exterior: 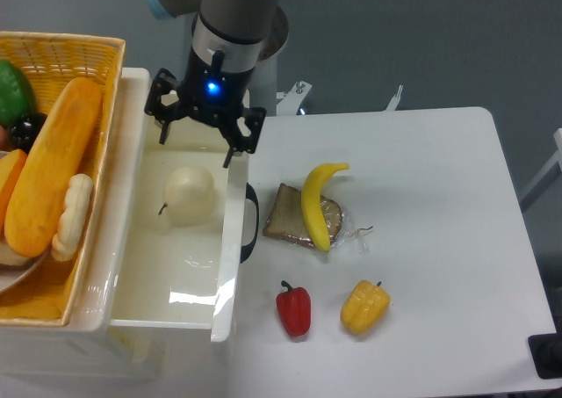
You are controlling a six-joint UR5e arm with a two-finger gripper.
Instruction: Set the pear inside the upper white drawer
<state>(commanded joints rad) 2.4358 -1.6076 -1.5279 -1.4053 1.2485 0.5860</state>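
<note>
The pale cream pear [189,196] lies inside the upper white drawer [226,266], in its far half, with its dark stem pointing left. The drawer is pulled open, and its dark handle [251,222] faces the table. My gripper [195,147] hangs above the drawer's far end, just above and behind the pear. Its fingers [234,149] are spread apart and hold nothing.
A woven yellow basket [53,152] with bread and vegetables sits left of the drawer. On the white table lie a yellow banana [317,203] over a bread slice [290,215], a red pepper [294,308] and a yellow pepper [364,306].
</note>
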